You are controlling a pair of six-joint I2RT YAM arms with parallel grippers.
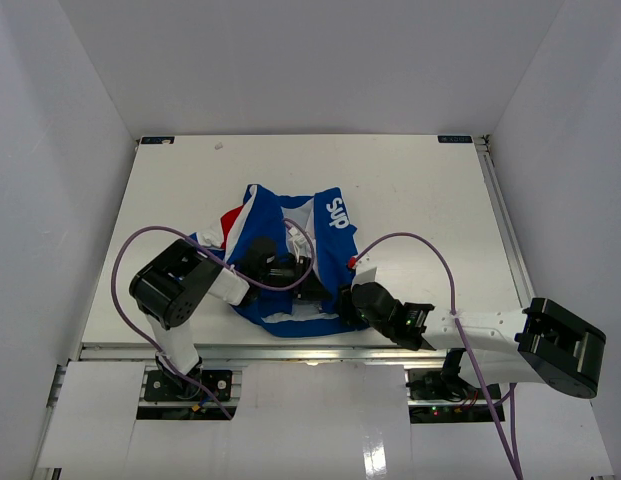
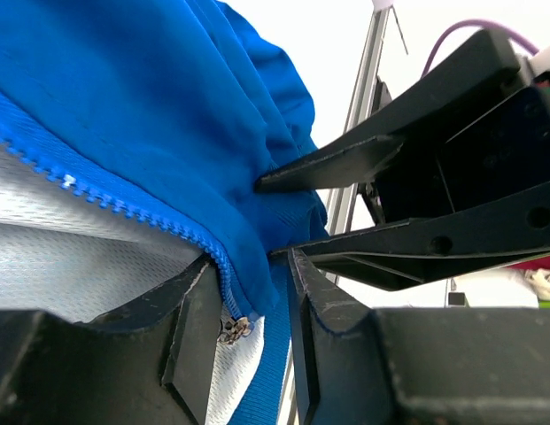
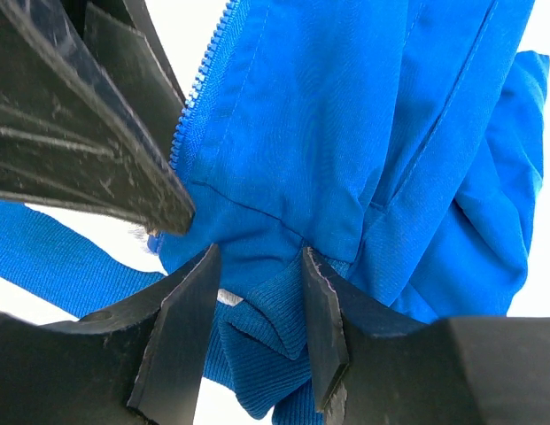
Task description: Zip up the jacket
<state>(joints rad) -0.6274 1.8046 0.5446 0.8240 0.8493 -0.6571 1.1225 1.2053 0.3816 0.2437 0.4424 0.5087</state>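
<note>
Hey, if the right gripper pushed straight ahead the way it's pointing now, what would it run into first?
The jacket. The right gripper has the blue hem fabric lying between its open fingers, so pushing on would likely just drive deeper into that bunched cloth. What lies behind the fabric is hidden.

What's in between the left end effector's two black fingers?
A bit of the jacket: its blue zipper edge, with a small metal piece at the end. The left wrist view shows it.

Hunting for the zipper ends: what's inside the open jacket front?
White lining and a zipper row along its edge show; from above, the left gripper and right gripper cover the lower opening.
</note>
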